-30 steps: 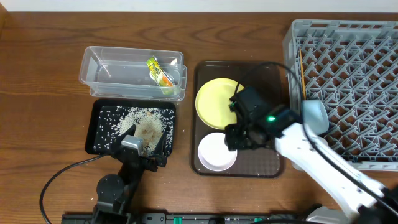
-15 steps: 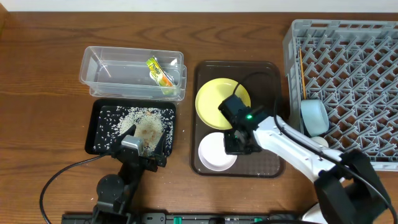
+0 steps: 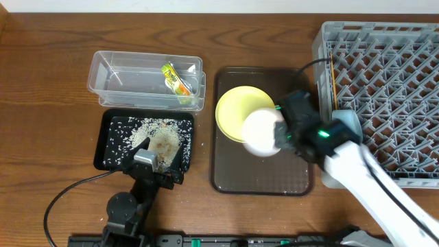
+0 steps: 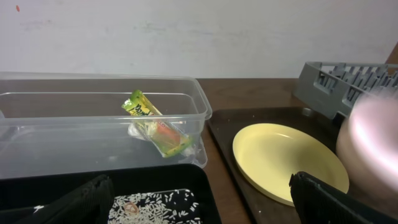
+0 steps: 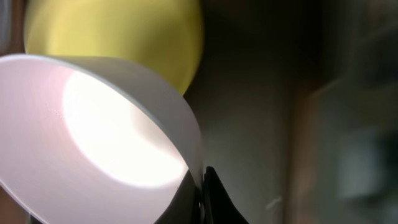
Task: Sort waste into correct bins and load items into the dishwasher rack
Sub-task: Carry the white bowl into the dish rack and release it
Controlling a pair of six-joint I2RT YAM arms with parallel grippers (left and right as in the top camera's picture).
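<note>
Loading is the step in hand, as I judge it. Biggest of all, the dishwasher rack stands just right of the brown tray, with chopsticks and a light blue bowl along the side nearest that tray. Left of the brown tray sit the clear tub, holding the wrapper, and the black tray, strewn with rice. The yellow plate lies on the brown tray's far half.

The white bowl hangs above the brown tray's middle, tipped on its side. The right gripper pinches its rim. The left gripper, spread wide and holding nothing, hovers left of the brown tray.

Next, the bowl needs carrying right, off the brown tray, and seating between the rack's pegs. That thin rim grip could slip on the way.
</note>
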